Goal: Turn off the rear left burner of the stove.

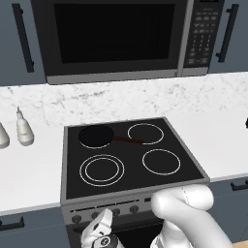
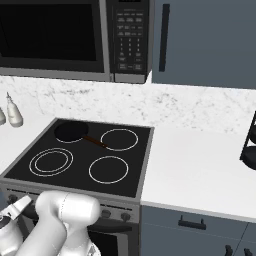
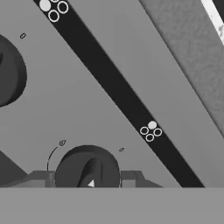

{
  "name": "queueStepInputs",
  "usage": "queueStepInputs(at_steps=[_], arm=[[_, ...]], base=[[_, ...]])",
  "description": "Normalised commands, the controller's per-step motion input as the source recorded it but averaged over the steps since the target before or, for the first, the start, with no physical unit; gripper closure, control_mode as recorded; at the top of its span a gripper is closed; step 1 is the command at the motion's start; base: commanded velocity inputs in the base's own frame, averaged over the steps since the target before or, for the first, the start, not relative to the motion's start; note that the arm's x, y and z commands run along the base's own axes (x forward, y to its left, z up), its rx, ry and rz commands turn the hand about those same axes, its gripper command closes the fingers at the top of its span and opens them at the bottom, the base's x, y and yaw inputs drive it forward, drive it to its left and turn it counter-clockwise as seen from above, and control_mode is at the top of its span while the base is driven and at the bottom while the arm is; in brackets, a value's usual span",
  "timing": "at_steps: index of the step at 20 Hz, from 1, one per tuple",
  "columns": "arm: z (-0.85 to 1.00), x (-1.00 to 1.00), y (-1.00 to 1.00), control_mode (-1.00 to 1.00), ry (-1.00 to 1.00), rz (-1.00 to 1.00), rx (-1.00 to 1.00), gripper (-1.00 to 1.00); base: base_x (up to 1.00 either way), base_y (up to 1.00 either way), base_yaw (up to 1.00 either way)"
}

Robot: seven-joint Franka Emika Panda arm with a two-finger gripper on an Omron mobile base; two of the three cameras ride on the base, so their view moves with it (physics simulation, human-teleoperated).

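The stove (image 1: 72, 145) is a black glass cooktop with a grey front strip (image 1: 126, 203) carrying a row of small dark knobs. A small black skillet (image 1: 96, 135) sits at the rear left and covers the rear left burner there. My gripper (image 1: 103, 219) is down at the front strip's left part, also at the lower left of the right base view (image 2: 17, 206). In the hand view the gripper (image 3: 86, 178) is shut on a dark round knob (image 3: 87, 166), with a fingertip (image 3: 41, 178) against each side. A second knob (image 3: 8, 70) sits at the left edge.
A black microwave (image 1: 111, 34) hangs above the stove. Two pale bottles (image 1: 23, 128) stand on the white counter to the left. The double-ringed burner (image 1: 101, 169) is front left, and two bright single rings (image 1: 161, 161) are on the right. A dark rack (image 2: 250, 145) is at the far right.
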Motion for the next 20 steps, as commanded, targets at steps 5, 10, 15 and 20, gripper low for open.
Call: queueStepInputs(at_steps=[5,10,15,20], arm=[[0.18,0.00,0.00,-1.00,-0.26,-0.34,0.81,1.00],[0.16,0.00,0.00,-1.00,-0.25,-0.33,0.81,1.00],[0.05,0.00,0.00,-1.00,-0.24,-0.34,0.75,1.00],[0.04,-0.05,0.00,-1.00,-0.24,-0.35,0.63,1.00]], base=[[0.00,0.00,0.00],[0.00,0.00,0.00],[0.00,0.00,0.00],[0.00,0.00,0.00]])
